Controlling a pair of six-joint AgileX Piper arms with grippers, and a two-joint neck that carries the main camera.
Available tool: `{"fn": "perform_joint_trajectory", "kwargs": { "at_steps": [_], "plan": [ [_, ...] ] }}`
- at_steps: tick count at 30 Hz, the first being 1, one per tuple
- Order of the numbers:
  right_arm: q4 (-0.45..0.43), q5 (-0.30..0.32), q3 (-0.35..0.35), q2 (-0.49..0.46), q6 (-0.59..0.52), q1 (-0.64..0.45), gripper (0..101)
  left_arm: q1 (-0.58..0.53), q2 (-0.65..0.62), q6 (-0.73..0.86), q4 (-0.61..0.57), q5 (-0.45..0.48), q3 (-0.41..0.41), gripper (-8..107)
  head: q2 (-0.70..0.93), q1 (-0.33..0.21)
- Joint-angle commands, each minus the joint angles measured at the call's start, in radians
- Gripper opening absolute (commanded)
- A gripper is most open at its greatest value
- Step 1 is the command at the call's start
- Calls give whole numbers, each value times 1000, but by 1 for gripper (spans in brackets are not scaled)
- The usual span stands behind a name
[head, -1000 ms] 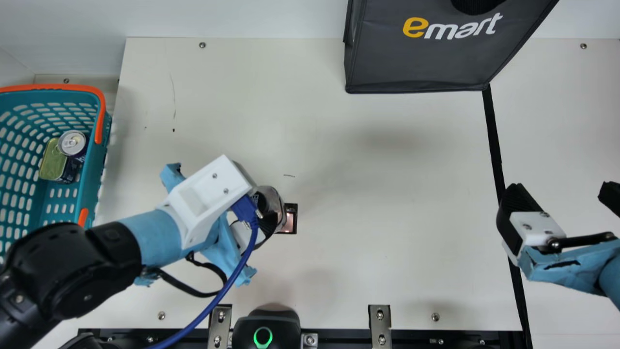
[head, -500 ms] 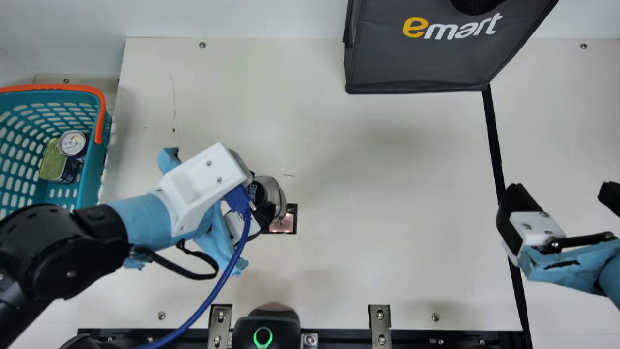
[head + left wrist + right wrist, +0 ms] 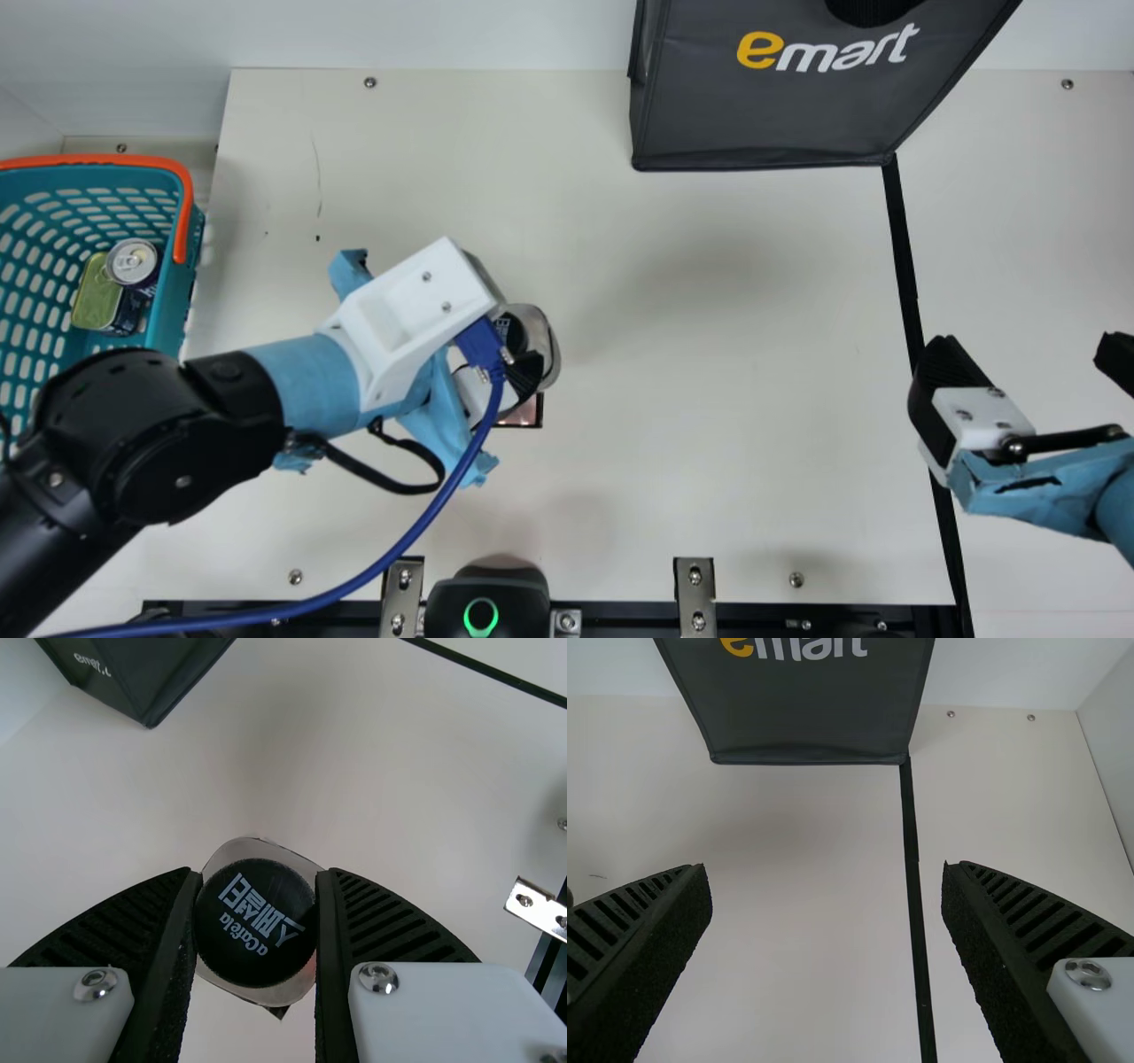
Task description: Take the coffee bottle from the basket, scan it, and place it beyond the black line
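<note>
With the left claw (image 3: 259, 875) pinching the coffee bottle (image 3: 257, 921) beside the scanner window (image 3: 524, 413), between the surface's (image 3: 709, 399) left edge and the black line (image 3: 904, 266), and the right claw (image 3: 824, 866) spread, scanning probably requires a firm grip and slow rotation until the code faces the window.

main: high, downward; wrists: closer, downward; shared: bag (image 3: 771, 115), black line (image 3: 904, 257)
</note>
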Motion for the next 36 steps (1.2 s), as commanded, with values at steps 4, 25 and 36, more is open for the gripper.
{"fn": "perform_joint_trajectory", "kwargs": {
  "at_steps": [4, 25, 36],
  "plan": [
    [0, -1, 0, 0, 0, 0, 91, -29, 43, -25, 18, -16, -36, 10, 2, -15],
    [0, -1, 0, 0, 0, 0, 91, -129, 218, -99, 67, -88, -139, 10, 2, -15],
    [0, -1, 0, 0, 0, 0, 91, -151, 294, -120, 65, -127, -176, 10, 2, -15]
  ]
}}
